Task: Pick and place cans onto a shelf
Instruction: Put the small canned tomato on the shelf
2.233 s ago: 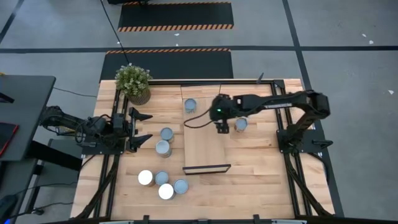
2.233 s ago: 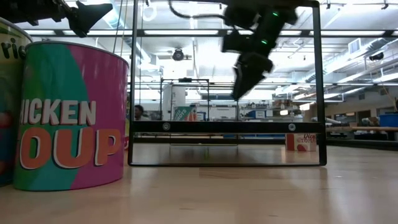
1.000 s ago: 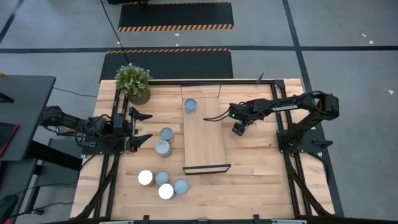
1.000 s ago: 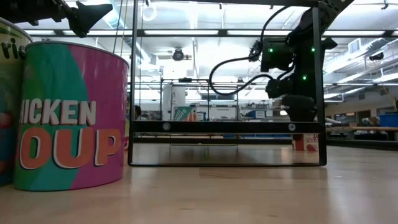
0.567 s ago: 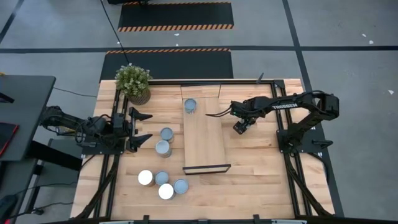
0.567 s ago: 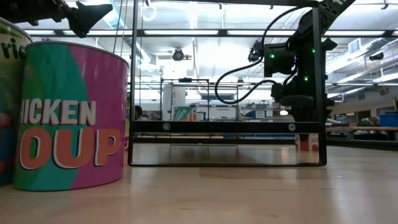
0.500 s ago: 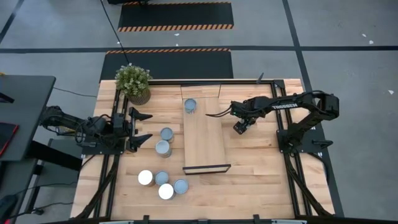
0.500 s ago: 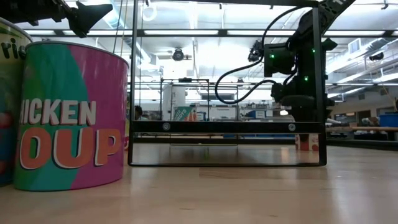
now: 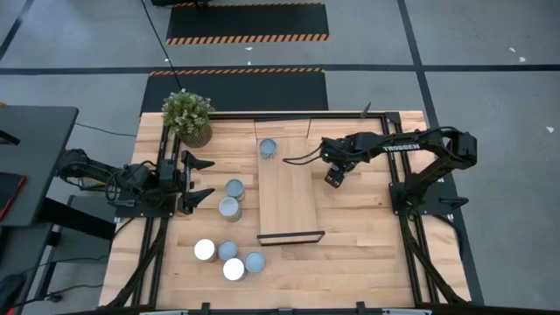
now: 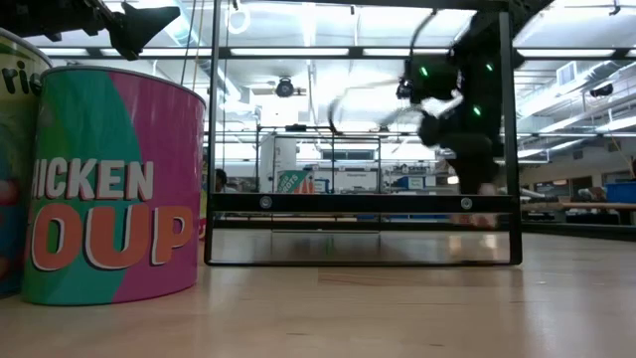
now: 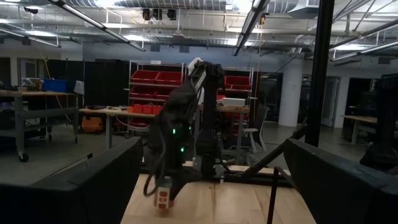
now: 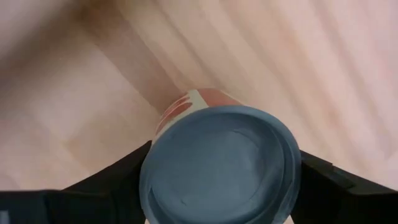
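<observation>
Just off the shelf's (image 9: 288,197) right long edge, toward the counter's (image 9: 367,254) far right corner, hangs the right tool (image 9: 332,177), clamped on a can (image 12: 219,163) held upright, lid up. Lies directly leftward, the shelf board, so only a short sideways carry needed. Parked at the counter's left edge, fingers spread and empty, well apart: the left tool (image 9: 198,179).

From above, the right claw (image 9: 333,178) hides the red-and-white, blue-lidded can (image 12: 219,163) it grips. Low down, that arm is smeared with blur; the striped can (image 10: 13,164) at the edge is cropped.
</observation>
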Tool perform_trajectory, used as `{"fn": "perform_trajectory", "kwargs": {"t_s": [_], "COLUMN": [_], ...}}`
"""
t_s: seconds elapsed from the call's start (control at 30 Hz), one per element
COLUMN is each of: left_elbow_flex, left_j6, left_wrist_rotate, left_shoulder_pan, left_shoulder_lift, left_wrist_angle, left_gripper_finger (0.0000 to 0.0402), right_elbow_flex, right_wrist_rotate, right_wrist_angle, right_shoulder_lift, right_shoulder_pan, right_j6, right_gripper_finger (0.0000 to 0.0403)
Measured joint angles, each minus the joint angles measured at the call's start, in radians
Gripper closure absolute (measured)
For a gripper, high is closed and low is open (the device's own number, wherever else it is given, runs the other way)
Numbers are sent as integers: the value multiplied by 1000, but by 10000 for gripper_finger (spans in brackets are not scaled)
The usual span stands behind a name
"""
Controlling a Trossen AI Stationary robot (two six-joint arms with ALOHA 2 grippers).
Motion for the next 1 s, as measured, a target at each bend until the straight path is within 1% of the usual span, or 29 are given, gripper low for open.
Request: {"fn": "perform_trajectory", "kwargs": {"t_s": [0.1, 0.17, 0.27, 0.37, 0.53, 0.7, 0.83, 0.93, 1.0], "left_elbow_flex": [0, 0, 0, 0, 0, 0, 0, 0, 0], "left_j6": [0, 0, 1, 1, 1, 1, 0, -1, -5], "left_wrist_rotate": [0, 0, 0, -6, -7, -7, -7, -7, -7], "left_shoulder_pan": [0, 0, 0, 0, 0, 0, 0, 0, 0], "left_shoulder_lift": [0, 0, 0, 0, 0, 0, 0, 0, 0], "left_wrist_angle": [3, 4, 6, 7, 7, 7, 7, 3, -1], "left_gripper_finger": [5, 5, 5, 5, 5, 5, 5, 5, 5], "right_elbow_flex": [91, 154, 254, 371, 592, 777, 863, 888, 890], "right_wrist_rotate": [10, 37, 49, 55, 62, -17, -49, -51, -35], "right_wrist_angle": [6, 9, -2, -40, -115, -213, -268, -294, -294], "right_shoulder_lift": [0, 0, 37, 139, 318, 470, 561, 602, 605], "right_shoulder_pan": [16, 23, 29, 49, 65, 14, -15, -22, -21], "right_j6": [-121, -190, -278, -358, -540, -656, -692, -716, -720], "right_gripper_finger": [105, 105, 105, 105, 105, 105, 96, 75, 58]}}
